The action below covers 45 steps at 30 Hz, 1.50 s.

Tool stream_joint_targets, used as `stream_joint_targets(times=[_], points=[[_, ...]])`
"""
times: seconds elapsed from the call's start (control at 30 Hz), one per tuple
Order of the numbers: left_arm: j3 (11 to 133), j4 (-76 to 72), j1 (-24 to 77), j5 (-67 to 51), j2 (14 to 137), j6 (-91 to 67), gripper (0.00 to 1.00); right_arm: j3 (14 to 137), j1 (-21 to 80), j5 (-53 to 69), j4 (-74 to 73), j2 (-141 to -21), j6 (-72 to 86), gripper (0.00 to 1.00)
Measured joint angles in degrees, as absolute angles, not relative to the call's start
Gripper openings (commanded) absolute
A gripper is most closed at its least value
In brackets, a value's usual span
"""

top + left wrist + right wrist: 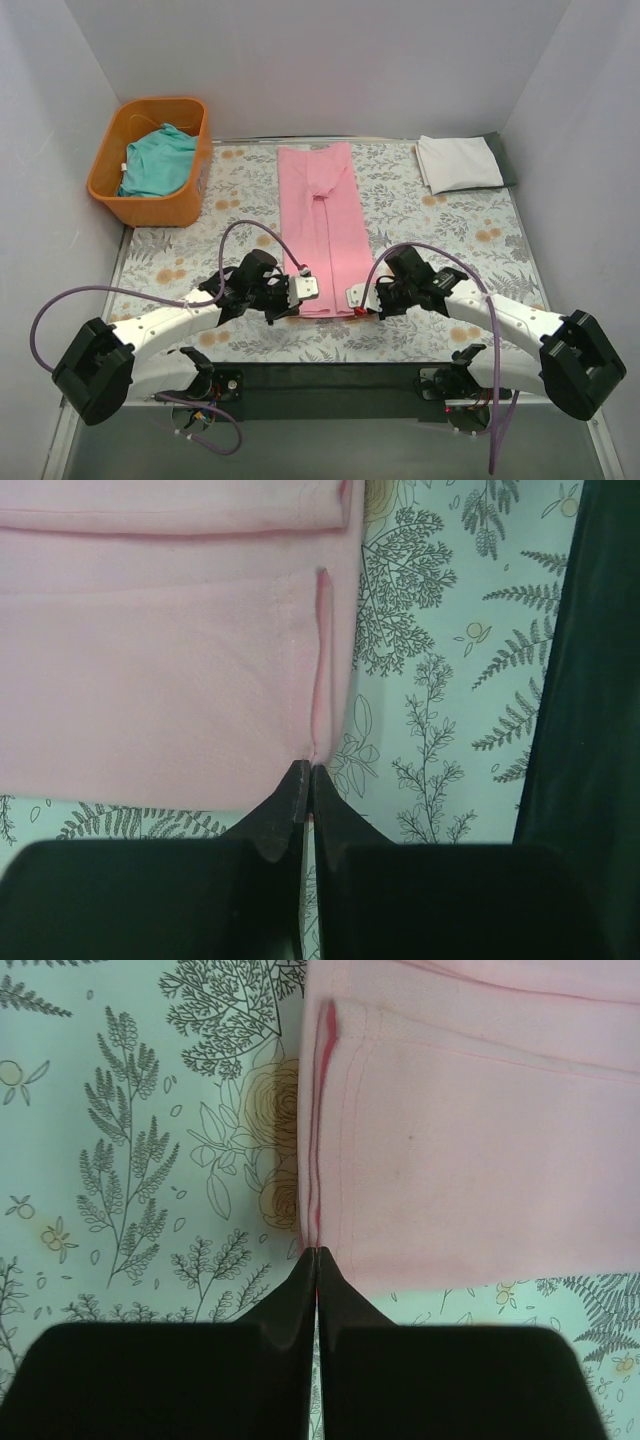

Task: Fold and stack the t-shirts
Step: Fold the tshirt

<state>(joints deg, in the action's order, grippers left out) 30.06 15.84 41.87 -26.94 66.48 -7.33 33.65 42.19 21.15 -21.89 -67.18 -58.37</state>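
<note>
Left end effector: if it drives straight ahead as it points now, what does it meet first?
The pink shirt. The left end effector is shut at the shirt's near corner, apparently pinching the hem. Past the hem, the right end effector faces it.

Wrist views crop the pink t-shirt (150, 680); the basket (150, 210) partly hides the teal t-shirt (158, 165).

At pink t-shirt (320, 215) near corners: left gripper (308, 287), right gripper (352, 296), seemingly gripping.
</note>
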Motion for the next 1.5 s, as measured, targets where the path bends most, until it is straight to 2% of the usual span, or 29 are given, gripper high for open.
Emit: stream_joint_targets(times=[0.27,0.47,0.77,1.03,1.3,1.5], points=[[31.8,20.2,40.9,-27.5,63.1,-10.1,0.0,38.0,42.7,19.1,-26.1,-67.3,-56.3,0.01],[37.5,20.8,34.2,-28.3,66.5,-10.1,0.0,44.8,40.5,18.3,-26.1,-72.8,-57.8,0.01],[48.9,19.1,23.8,-30.4,79.4,-6.5,0.0,55.3,34.3,19.4,-26.6,-82.3,-63.1,0.01],[60.0,17.3,19.5,-31.3,92.6,-4.4,0.0,69.2,29.6,21.3,-26.5,-95.1,-67.3,0.01],[71.3,16.1,15.9,-31.4,104.2,-3.2,0.0,77.0,27.5,22.5,-26.7,-104.7,-69.4,0.01],[75.4,15.9,14.4,-31.4,108.9,-2.7,0.0,83.1,25.5,22.7,-26.7,-110.5,-70.7,0.01]])
